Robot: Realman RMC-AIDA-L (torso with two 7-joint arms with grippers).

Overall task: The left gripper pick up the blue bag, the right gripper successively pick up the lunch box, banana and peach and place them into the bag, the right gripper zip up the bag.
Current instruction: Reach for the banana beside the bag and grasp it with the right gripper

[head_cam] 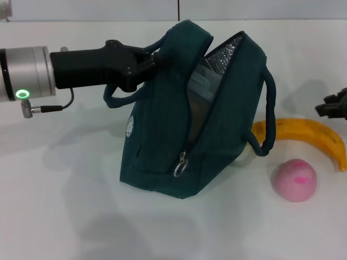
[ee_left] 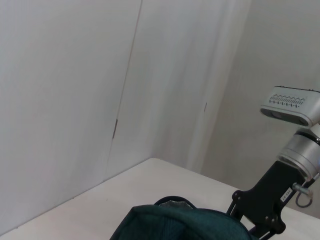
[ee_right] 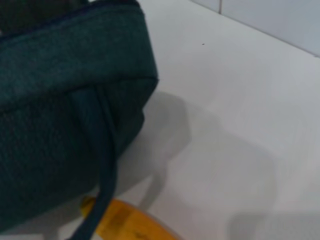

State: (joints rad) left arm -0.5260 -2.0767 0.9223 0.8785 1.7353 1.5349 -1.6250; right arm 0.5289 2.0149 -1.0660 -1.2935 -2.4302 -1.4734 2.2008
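Fingers of the left gripper (head_cam: 149, 60) are clamped on the fabric beside one carry strap (head_cam: 157, 46) of the blue bag (head_cam: 162, 146), at its top left edge. One bag only, standing on the white worktop (head_cam: 65, 216), tilted a bit, zip open w/ the pull (head_cam: 180, 167) hanging low on the front. Silver lining (head_cam: 225, 51) shows inside the mouth, plus what looks like a pale box (head_cam: 203, 84) partly seen within; can't tell more about it. Second strap (head_cam: 269, 108) droops down the bag's right side.

Right gripper (head_cam: 333, 105) sits at the far right edge of the head view, above the banana; can't tell its finger state.

One banana (head_cam: 309, 135) lies on the worktop just right of the bag, its near end behind the drooping strap. One pink peach (head_cam: 293, 180) sits in front of the banana, apart from the bag.
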